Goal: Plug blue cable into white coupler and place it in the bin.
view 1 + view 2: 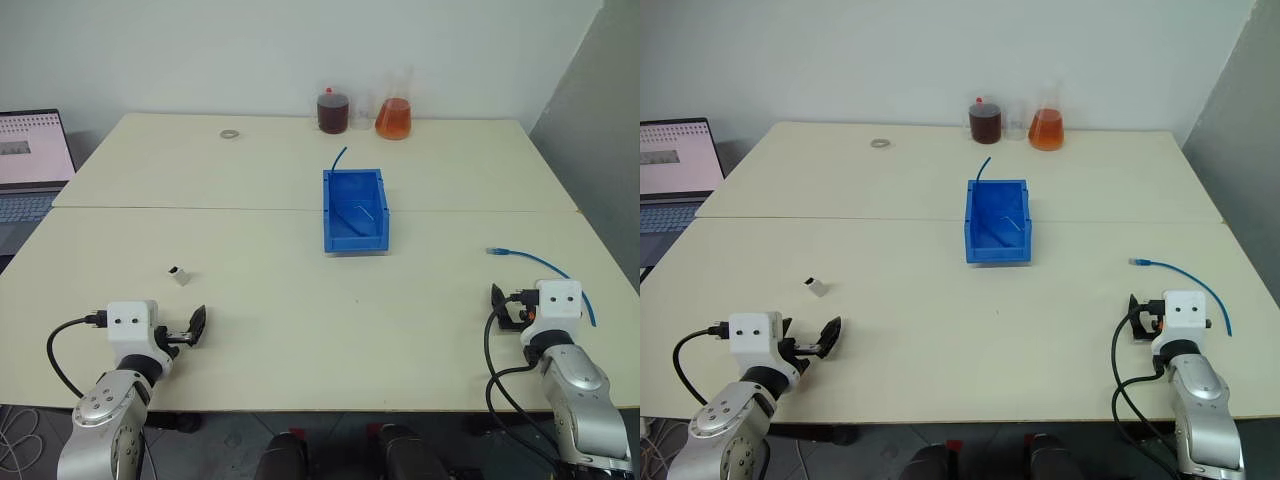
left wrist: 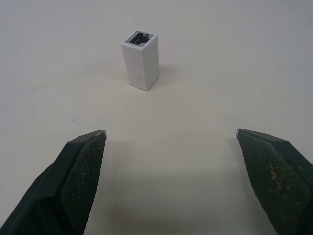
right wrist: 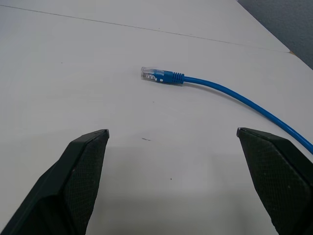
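Pale tabletop (image 1: 300,290), white wall behind. Left gripper (image 2: 171,134) jaws spread wide, empty; white coupler (image 2: 140,59) upright just ahead between finger lines, socket up, untouched. Right gripper (image 3: 171,134) also wide open, empty; blue cable (image 3: 234,95) plug ahead, cord trailing past right finger. Bin (image 1: 354,210) well ahead, midway between grippers. Flasks (image 1: 393,118) at far edge, laptop (image 1: 30,160) far left.

Pale tables (image 1: 300,300) (white wall (image 1: 200,50) behind)
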Motion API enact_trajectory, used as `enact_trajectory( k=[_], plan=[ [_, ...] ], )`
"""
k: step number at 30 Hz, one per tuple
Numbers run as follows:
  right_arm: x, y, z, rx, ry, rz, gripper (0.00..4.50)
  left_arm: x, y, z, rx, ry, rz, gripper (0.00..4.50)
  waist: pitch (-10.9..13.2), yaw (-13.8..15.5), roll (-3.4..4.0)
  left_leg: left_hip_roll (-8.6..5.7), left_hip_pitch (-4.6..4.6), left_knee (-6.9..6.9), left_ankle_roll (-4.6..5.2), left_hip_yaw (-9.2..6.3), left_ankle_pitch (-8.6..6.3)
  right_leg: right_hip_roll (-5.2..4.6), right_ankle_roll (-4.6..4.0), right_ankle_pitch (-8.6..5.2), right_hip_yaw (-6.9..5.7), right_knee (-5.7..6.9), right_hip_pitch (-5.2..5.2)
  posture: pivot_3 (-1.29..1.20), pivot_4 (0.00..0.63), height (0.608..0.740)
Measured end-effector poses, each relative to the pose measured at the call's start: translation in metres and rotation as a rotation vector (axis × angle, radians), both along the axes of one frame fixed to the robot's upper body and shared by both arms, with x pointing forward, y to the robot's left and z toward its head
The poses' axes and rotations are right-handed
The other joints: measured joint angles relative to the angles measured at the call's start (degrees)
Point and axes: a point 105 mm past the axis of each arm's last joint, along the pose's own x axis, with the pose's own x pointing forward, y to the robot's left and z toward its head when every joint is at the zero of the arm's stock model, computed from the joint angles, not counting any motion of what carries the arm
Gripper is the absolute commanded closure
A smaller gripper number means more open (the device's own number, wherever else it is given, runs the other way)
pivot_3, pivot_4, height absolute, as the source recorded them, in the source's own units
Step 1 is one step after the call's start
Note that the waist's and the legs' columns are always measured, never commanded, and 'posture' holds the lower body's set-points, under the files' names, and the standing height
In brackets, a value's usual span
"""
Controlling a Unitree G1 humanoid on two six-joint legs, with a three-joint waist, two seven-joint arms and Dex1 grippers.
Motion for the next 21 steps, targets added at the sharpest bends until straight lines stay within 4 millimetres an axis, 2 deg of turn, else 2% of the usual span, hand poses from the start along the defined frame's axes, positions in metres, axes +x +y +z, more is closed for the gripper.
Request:
enact_trajectory(
  k=[21],
  plan=[
    [0.0017,0.0006,0.0023,0.0,-0.008,0.002,0.03,0.0011,-0.0043,0.002,0.0,-0.006,-0.025,0.0,0.0,0.0,0.0,0.0,0.0,0.0,0.0,0.0,0.0,0.0,0.0,0.0,0.0,0.0,0.0,0.0,0.15,0.74]
  ],
)
